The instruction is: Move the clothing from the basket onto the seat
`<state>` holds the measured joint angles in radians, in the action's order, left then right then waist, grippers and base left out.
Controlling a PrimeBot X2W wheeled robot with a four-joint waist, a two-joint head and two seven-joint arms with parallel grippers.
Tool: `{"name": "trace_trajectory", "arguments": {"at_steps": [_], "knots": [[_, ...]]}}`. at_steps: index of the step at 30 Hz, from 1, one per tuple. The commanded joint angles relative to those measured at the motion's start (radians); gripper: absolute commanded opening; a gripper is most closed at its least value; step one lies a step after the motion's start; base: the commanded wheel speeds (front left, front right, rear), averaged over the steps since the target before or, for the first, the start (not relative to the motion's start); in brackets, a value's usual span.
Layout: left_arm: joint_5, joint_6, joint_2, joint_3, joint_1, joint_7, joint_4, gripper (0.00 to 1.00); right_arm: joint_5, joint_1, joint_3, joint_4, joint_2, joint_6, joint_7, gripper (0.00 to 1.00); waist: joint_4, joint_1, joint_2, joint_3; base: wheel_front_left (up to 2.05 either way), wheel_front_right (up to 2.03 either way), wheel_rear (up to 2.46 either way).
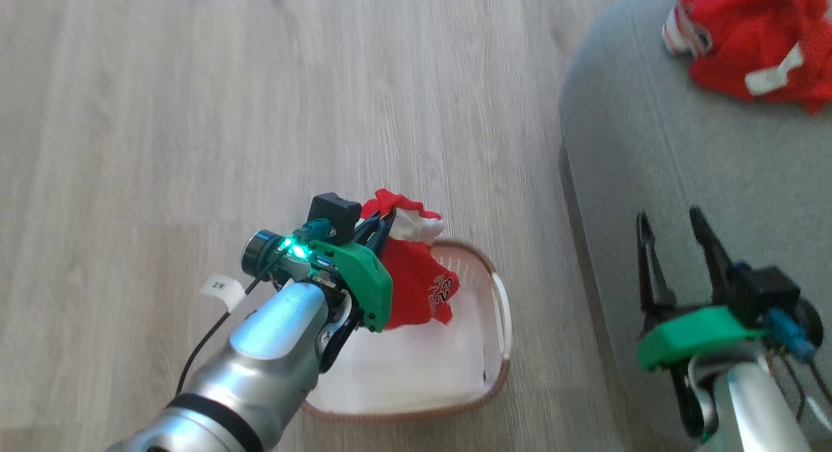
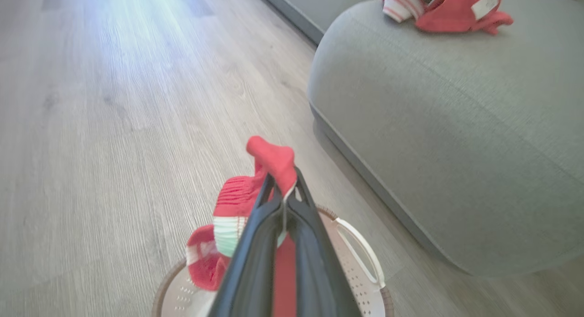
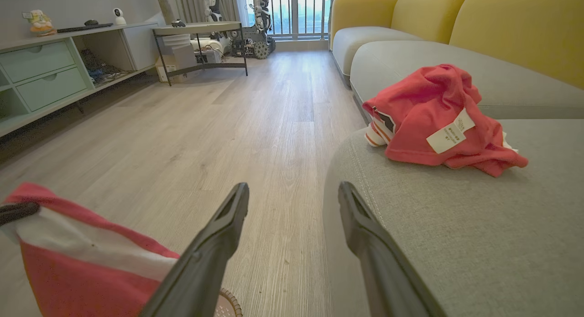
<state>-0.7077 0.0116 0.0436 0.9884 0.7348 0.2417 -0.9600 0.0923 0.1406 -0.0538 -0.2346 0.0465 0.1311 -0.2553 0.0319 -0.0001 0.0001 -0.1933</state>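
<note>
My left gripper is shut on a red garment with a white band and white lettering, which hangs above the cream basket. In the left wrist view the same garment bunches around my closed fingers over the basket. Another red garment with a white label lies crumpled on the grey seat. My right gripper stands open over the seat's edge, nothing between its fingers. The right wrist view shows that pile on the seat and the hanging garment.
Wooden floor spreads left of the basket and the seat. The basket's white bottom shows bare. In the right wrist view a yellow sofa back, a green drawer unit and a low table stand farther off.
</note>
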Motion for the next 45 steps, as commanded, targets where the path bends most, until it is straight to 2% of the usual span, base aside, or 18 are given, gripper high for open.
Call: {"name": "trace_trajectory", "arguments": {"at_steps": [1, 11, 27, 38, 45], "knots": [[-0.009, 0.001, 0.007, -0.030, 0.030, 0.016, 0.035, 0.00, 0.009, -0.019, 0.021, 0.018, 0.004, 0.000, -0.006, 1.00, -0.042, 0.0001, -0.0001, 0.139, 0.00, 0.00, 0.00], [-0.011, -0.003, 0.007, -0.048, 0.075, 0.019, 0.110, 0.00, 0.019, -0.073, 0.039, 0.004, 0.004, 0.000, -0.006, 1.00, -0.063, 0.0001, -0.0001, 0.240, 0.00, 0.00, 0.00], [-0.028, -0.008, 0.007, 0.010, 0.194, 0.003, 0.271, 0.00, 0.016, -0.048, 0.126, -0.038, 0.004, 0.000, -0.006, 1.00, -0.096, 0.0001, -0.0001, 0.309, 0.00, 0.00, 0.00], [-0.049, -0.019, 0.007, 0.054, 0.227, 0.007, 0.337, 0.00, -0.023, 0.100, 0.308, -0.179, 0.004, 0.000, -0.006, 1.00, -0.112, 0.0001, -0.0001, 0.308, 0.00, 0.00, 0.00], [-0.062, -0.026, 0.007, 0.085, 0.233, 0.012, 0.370, 0.00, 0.051, 0.240, 0.462, -0.357, 0.026, 0.000, -0.006, 1.00, -0.130, 0.0001, -0.0001, 0.300, 0.00, 0.00, 0.00]]}}
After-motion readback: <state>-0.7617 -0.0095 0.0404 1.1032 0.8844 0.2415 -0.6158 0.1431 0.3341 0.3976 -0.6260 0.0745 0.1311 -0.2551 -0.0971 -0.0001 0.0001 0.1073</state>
